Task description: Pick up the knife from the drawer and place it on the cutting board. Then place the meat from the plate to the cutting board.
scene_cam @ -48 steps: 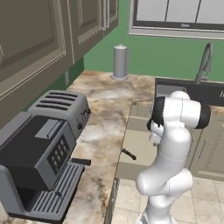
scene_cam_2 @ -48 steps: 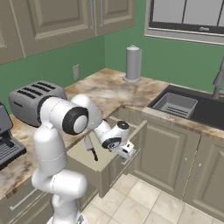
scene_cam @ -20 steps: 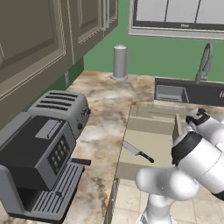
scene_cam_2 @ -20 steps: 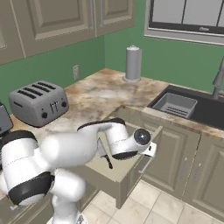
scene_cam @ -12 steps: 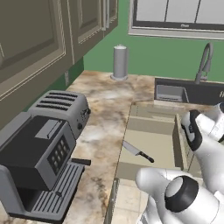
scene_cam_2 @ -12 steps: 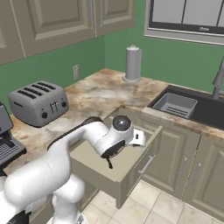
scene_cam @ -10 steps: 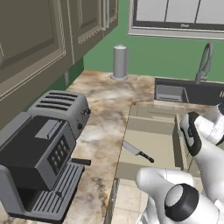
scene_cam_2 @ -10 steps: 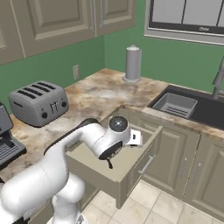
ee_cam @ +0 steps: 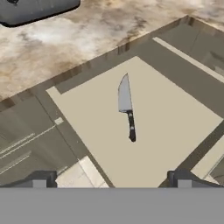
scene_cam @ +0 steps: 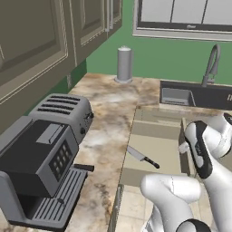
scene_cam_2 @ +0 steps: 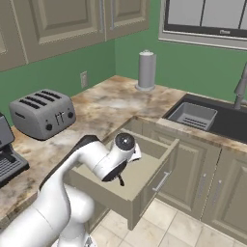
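— End effector point(ee_cam: 109, 181) first: what's it doing?

— Hanging over the pulled-out drawer point(ee_cam: 175, 118) with its jaws spread wide, nothing between them; the two dark tips sit far apart on either side of the knife point(ee_cam: 127, 107) below.

— And the knife itself?

— Broad silver-grey blade coming to a point, short black handle. It lies flat on the drawer's plain tan floor, roughly in the middle, alone. From the left base view it sits at an angle, blade toward the bench point(scene_cam: 108, 118).

— What else is around the drawer?

— Marbled bench beside it, with a grey toaster point(scene_cam_2: 43, 113) and a dark coffee machine point(scene_cam: 38, 167) further along. A grey cylinder point(scene_cam: 124, 64) stands at the green wall, and a sink point(scene_cam_2: 207, 118) lies past the drawer.

— Anything in the way?

— The robot's own white arm leans over the drawer and hides most of the knife from the right.
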Motion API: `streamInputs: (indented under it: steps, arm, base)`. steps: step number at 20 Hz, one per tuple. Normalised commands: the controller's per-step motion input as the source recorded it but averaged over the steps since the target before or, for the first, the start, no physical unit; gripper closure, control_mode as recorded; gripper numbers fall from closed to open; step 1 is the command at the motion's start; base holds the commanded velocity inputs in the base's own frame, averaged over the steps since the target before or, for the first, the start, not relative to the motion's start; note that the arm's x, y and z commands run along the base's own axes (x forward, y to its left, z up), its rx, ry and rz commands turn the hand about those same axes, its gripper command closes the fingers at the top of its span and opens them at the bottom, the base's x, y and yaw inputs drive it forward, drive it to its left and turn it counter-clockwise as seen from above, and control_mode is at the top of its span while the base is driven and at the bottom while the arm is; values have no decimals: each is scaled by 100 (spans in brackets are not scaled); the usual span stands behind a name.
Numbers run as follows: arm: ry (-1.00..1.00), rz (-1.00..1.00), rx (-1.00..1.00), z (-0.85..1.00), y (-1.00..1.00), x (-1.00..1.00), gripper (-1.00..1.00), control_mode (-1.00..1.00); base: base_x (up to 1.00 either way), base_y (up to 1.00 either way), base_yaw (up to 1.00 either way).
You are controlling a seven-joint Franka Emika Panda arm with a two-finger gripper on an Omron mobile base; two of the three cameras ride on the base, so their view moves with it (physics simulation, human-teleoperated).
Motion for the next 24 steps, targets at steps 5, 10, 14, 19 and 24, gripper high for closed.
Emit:
streamInputs:
  steps: [5, 10, 14, 19, 24]
  arm:
    - [25, 12, -16, 0, 45, 5, -100, -100]
    - [35, -3, -12, 0, 33, 19, -100, -100]
    - [4, 0, -2, -6, 3, 13, -100, -100]
    - [-1, 8, 0, -43, 1, 2, -100, -100]
    - [-18, 5, -5, -49, 2, 11, -100, -100]
  base:
    - [0, 0, 0]
    - [0, 0, 0]
    - [0, 0, 0]
    - [0, 0, 0]
    - [0, 0, 0]
